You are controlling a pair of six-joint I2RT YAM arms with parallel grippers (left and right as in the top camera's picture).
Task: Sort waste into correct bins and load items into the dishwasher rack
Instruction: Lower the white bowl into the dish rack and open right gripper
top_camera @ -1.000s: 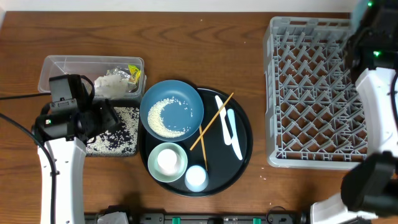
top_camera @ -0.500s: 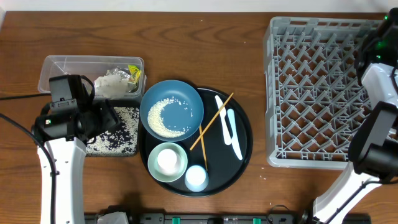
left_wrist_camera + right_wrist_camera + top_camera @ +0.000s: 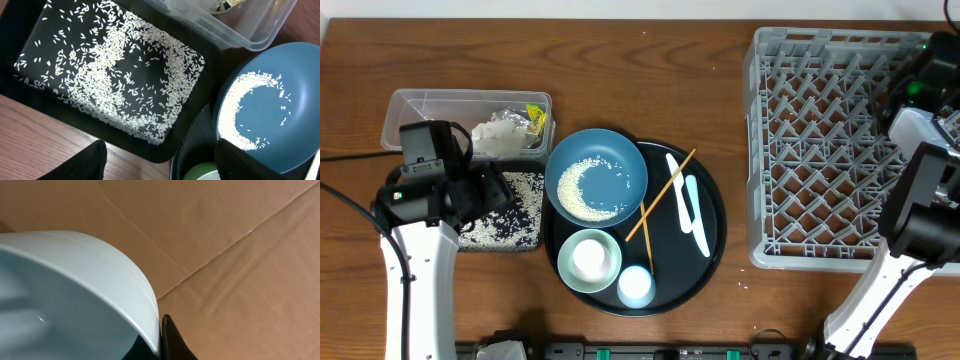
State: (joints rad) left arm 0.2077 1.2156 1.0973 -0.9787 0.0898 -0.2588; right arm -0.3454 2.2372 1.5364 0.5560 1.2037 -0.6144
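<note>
Where the rack (image 3: 820, 150) sits, wood (image 3: 650, 70) shows.

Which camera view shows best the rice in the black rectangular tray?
The left wrist view: the black tray fills it, its rice sharp. Overhead, the left arm covers part of it. The right wrist view shows none.

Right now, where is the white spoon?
In the overhead view, the spoon lies on the right side of the round black tray, next to the chopsticks. The blue bowl is further left and the grey rack off to its right.
</note>
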